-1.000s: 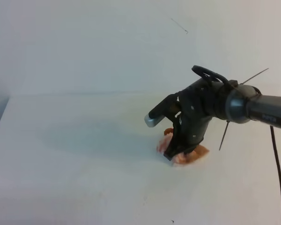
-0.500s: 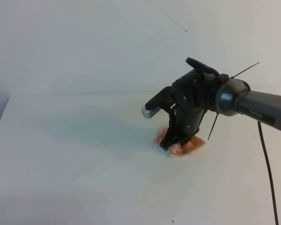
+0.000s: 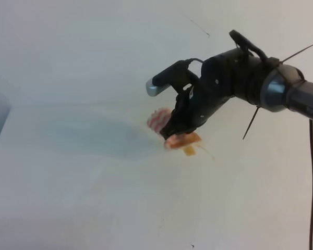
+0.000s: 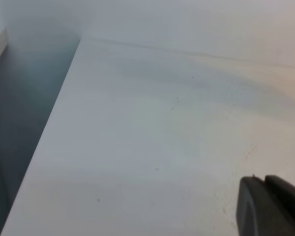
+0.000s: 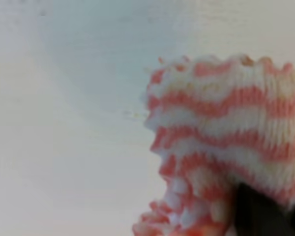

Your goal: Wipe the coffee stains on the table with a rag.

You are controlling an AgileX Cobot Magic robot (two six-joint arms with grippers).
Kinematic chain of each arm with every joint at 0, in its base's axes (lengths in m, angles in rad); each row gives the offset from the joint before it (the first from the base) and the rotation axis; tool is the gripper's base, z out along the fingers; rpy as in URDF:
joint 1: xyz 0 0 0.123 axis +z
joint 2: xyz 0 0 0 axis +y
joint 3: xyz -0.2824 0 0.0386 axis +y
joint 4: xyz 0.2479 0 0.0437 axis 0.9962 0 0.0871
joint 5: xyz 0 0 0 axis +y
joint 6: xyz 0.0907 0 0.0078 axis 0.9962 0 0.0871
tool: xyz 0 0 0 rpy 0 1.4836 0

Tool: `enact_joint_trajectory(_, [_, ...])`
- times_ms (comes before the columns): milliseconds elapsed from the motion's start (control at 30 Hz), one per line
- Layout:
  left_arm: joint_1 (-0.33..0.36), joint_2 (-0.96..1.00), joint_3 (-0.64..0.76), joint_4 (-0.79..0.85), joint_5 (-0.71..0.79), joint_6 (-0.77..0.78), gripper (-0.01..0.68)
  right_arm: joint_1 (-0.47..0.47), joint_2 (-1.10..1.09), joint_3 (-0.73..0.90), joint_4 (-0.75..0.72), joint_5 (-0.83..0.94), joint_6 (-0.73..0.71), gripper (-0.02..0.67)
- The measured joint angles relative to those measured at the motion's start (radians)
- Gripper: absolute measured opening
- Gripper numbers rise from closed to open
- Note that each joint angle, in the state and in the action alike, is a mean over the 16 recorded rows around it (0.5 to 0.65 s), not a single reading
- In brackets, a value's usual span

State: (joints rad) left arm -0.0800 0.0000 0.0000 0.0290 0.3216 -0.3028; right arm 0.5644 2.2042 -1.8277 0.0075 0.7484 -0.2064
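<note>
My right gripper [image 3: 172,133] reaches in from the right and is shut on the rag [image 3: 159,120], a bunched cloth with pink-red and white wavy stripes. It holds the rag low over the white table [image 3: 68,182], near the back. A small amber-brown coffee stain [image 3: 189,151] with a thin tail lies just right of and below the rag. In the right wrist view the rag [image 5: 221,132] fills the right side, with a dark finger [image 5: 260,211] on its lower part. In the left wrist view only a dark piece of the left gripper [image 4: 268,206] shows at the bottom right, over the table [image 4: 137,147].
The white wall [image 3: 94,47] rises behind the table's back edge. The table's left edge drops to a dark gap [image 4: 19,123]. A black cable [image 3: 311,182] hangs at the far right.
My right gripper has swept the rag from nearer the front toward the back and left. A small amber patch now shows where the rag was.
</note>
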Motion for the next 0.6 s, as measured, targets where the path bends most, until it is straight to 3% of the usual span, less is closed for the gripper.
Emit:
enact_joint_trajectory(267, [0.000, 0.000, 0.000, 0.000, 0.000, 0.000, -0.001, 0.001, 0.086, -0.067, 0.041, 0.041, -0.026, -0.004])
enact_joint_trajectory(600, [0.000, 0.000, 0.000, 0.000, 0.000, 0.000, -0.001, -0.016, 0.197, -0.166, -0.052, 0.172, 0.042, -0.002])
